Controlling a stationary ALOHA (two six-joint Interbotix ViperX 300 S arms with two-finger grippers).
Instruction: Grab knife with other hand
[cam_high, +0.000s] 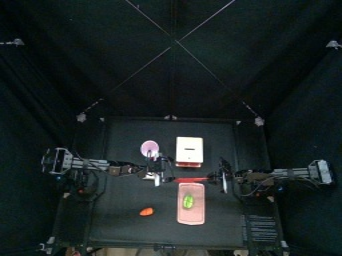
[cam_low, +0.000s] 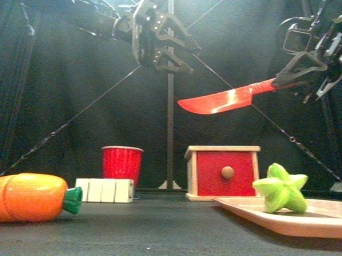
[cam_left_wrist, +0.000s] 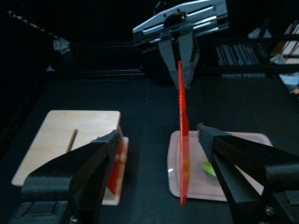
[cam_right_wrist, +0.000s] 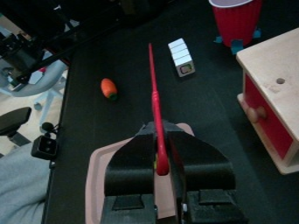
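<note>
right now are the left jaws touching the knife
Apart: the left wrist view shows the open left gripper with the knife between its jaws, clear of both.

Air above the desk (cam_low: 160, 215) is free around the raised knife (cam_low: 227, 99). Below stand the cup (cam_low: 122, 161), red box (cam_low: 222, 171) and tray (cam_low: 274, 213), blocking low passes.
</note>
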